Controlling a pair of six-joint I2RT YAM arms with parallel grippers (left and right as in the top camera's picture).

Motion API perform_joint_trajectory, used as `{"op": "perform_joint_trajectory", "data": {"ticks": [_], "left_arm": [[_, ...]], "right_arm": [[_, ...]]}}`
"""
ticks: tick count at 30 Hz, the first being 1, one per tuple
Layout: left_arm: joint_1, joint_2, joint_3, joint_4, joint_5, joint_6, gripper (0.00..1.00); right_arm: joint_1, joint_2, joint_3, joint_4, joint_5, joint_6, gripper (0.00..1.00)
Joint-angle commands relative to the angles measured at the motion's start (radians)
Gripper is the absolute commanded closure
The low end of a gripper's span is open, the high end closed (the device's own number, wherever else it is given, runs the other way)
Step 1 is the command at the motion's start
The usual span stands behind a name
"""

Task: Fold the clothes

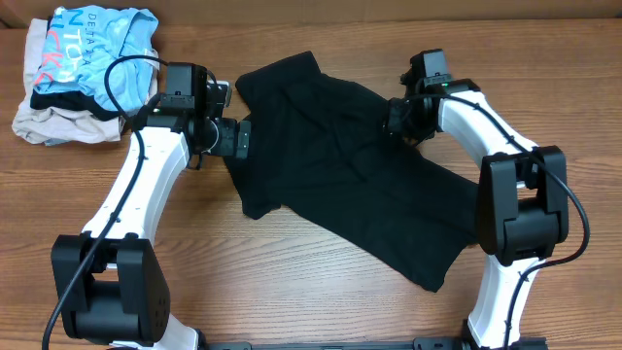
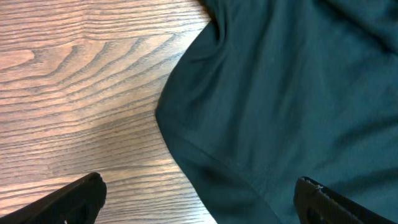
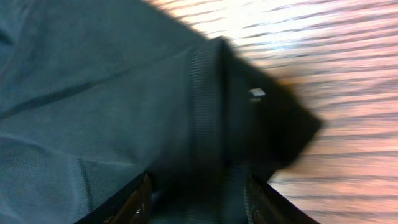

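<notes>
black t-shirt [image 1: 360, 185] fabric, its ribbed collar included, sits between the right claw [image 3: 198, 198] jaws, though a firm grip cannot be told, while the left claw [image 2: 199, 202] gapes wide over its other edge, the shirt lying rumpled across the wooden counter [image 1: 292, 282].

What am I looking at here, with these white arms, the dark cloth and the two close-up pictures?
These are two robot arms at a wooden table. One picture looks down from above; the other two come from a small camera on each wrist.

A black T-shirt lies spread out and rumpled between the arms. A pile of other clothes sits at the far corner, with a light blue shirt on top.

The left gripper hangs at the shirt's edge with its fingers wide apart, holding nothing. The right gripper has a ribbed hem of the T-shirt between its fingers; whether it grips yet is unclear.
</notes>
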Motion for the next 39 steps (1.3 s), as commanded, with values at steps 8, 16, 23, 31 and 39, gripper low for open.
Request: {"op": "perform_joint_trajectory", "data": {"ticks": [8,16,23,31,39], "left_arm": [[-0.007,0.003,0.021,0.000,0.010,0.008,0.00],[-0.007,0.003,0.021,0.006,0.010,0.008,0.01],[-0.008,0.003,0.020,0.013,0.012,0.006,0.04],[-0.010,0.003,0.021,0.016,0.011,0.000,0.01],[-0.011,0.003,0.021,0.059,0.007,0.002,0.00]], "right_arm": [[0.030,-0.027,-0.005,0.053,0.039,0.058,0.94],[-0.062,-0.027,0.135,0.081,0.106,0.054,0.96],[-0.157,-0.022,0.194,0.343,0.145,0.054,0.96],[-0.198,0.048,0.194,0.607,0.266,0.053,0.61],[-0.205,-0.032,0.195,0.407,0.194,0.053,0.00]]}}
